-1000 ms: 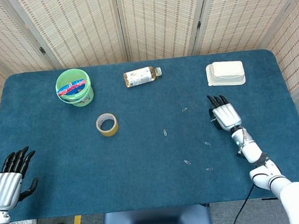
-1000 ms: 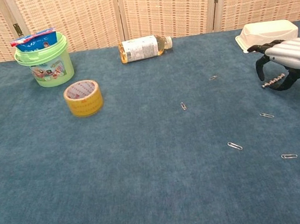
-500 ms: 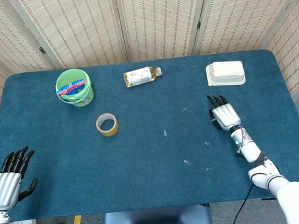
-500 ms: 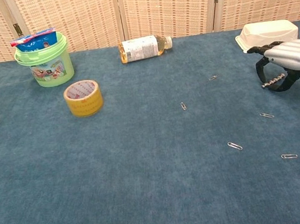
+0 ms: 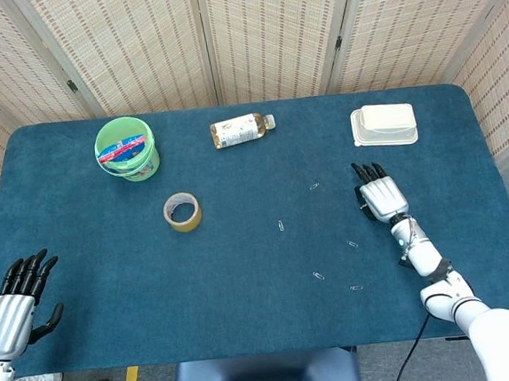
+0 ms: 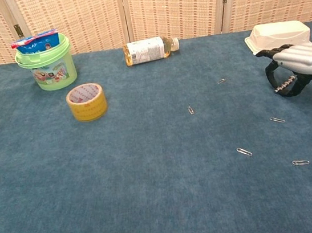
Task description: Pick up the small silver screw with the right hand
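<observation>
The small silver screw [image 6: 285, 83] shows in the chest view, pinched between the thumb and a finger of my right hand [image 6: 298, 60], just above the blue cloth. In the head view the right hand [image 5: 383, 197] lies palm down at the table's right and hides the screw. My left hand [image 5: 15, 305] hovers at the near left corner with its fingers apart and nothing in it; the chest view does not show it.
Several paper clips [image 6: 244, 151] lie scattered left of and below the right hand. A white lidded box [image 5: 383, 125] sits just behind it. Farther left are a lying bottle [image 5: 242, 129], a yellow tape roll [image 5: 182, 212] and a green bucket [image 5: 127, 148].
The right hand has stayed almost where it was with the screw still in its pinch. The left hand has barely moved.
</observation>
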You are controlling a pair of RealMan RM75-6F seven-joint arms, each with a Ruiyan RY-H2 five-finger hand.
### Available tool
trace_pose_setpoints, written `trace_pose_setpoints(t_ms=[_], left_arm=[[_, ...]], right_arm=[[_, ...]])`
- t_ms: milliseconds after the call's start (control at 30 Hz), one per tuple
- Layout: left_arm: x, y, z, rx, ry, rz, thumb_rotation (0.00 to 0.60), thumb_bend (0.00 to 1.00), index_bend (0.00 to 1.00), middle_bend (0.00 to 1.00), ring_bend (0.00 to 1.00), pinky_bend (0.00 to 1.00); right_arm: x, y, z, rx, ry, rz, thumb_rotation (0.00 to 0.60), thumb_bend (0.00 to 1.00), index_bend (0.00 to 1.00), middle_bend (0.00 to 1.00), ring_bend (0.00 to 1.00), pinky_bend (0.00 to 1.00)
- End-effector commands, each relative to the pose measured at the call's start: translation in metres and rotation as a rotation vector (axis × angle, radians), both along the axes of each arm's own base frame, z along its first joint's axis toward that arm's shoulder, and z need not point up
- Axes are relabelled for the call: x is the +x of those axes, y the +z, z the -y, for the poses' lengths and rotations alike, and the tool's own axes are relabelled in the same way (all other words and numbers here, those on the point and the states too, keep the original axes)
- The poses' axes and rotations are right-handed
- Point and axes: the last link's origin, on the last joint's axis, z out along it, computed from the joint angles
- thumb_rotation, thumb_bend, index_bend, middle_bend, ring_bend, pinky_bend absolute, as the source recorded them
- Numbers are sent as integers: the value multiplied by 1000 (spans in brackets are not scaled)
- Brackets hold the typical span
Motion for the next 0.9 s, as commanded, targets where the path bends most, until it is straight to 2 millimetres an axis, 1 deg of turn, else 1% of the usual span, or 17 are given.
trace_pose_setpoints(t_ms=[33, 267, 600, 900], left_arm=[[0, 0, 1, 2, -4, 4, 600, 471, 0, 36, 41, 82], [0, 1, 1, 1, -12, 6, 600, 471, 0, 36, 40, 81], [0, -1, 1, 0, -14, -3, 600, 471, 0, 36, 40, 81], [1, -3, 1, 1, -16, -9, 600, 471, 0, 36, 39, 81]], right_arm=[[0, 0, 0, 0, -2, -2, 600, 384, 577, 0, 0, 0], [3, 1, 0, -12, 16, 8, 600, 383, 599, 10, 0, 0], [15, 19, -4, -56, 83, 64, 600, 383, 603, 14, 0, 0], [20, 28, -9, -74, 103, 81, 600, 383, 617, 23, 0, 0]])
